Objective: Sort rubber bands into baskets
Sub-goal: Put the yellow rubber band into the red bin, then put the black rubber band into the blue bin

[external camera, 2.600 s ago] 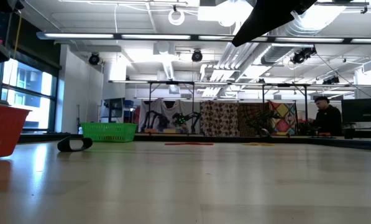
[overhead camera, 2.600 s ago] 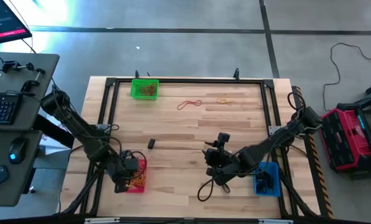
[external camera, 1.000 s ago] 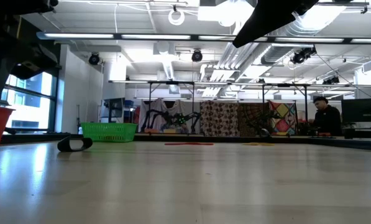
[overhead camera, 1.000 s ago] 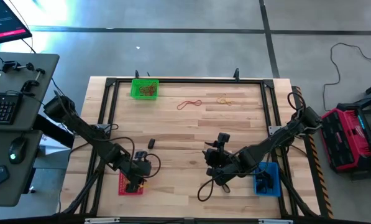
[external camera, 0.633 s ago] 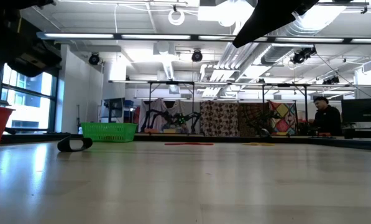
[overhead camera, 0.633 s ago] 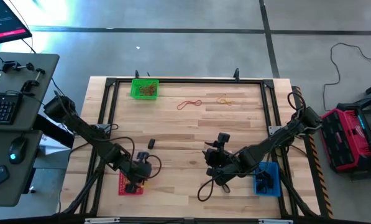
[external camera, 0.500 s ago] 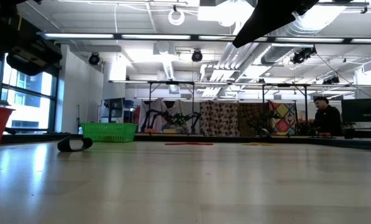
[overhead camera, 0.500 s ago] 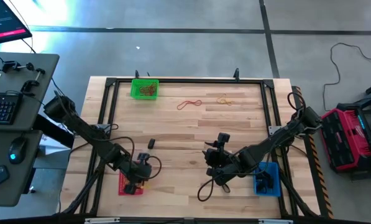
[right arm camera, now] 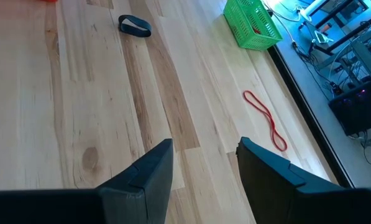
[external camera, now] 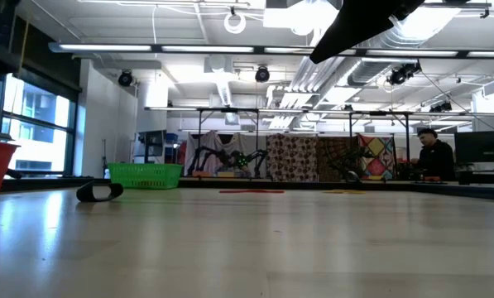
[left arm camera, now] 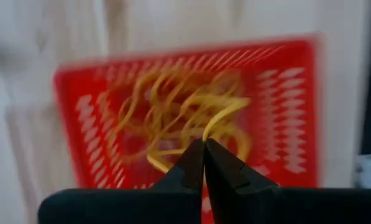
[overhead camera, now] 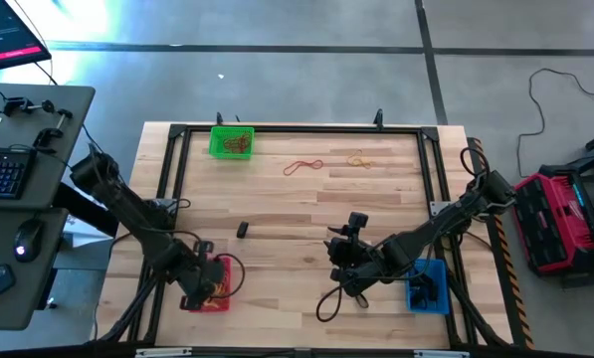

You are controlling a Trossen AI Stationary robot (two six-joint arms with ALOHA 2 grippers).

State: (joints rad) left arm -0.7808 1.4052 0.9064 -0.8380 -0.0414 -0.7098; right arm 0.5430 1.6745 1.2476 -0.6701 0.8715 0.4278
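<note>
Above the red basket (left arm camera: 284, 106) at the table's near left corner, my left gripper (left arm camera: 204, 163) is clenched on a yellowish band (left arm camera: 219, 118) (its tangle lies inside). My right gripper (right arm camera: 204, 163) waits unclenched beside the blue basket (overhead camera: 428, 286).

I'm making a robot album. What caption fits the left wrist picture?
Left tool shut above a red basket full of yellow bands.

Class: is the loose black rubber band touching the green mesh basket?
Apart. The high view shows bare wooden table between the black rubber band and the green plastic mesh basket.
</note>
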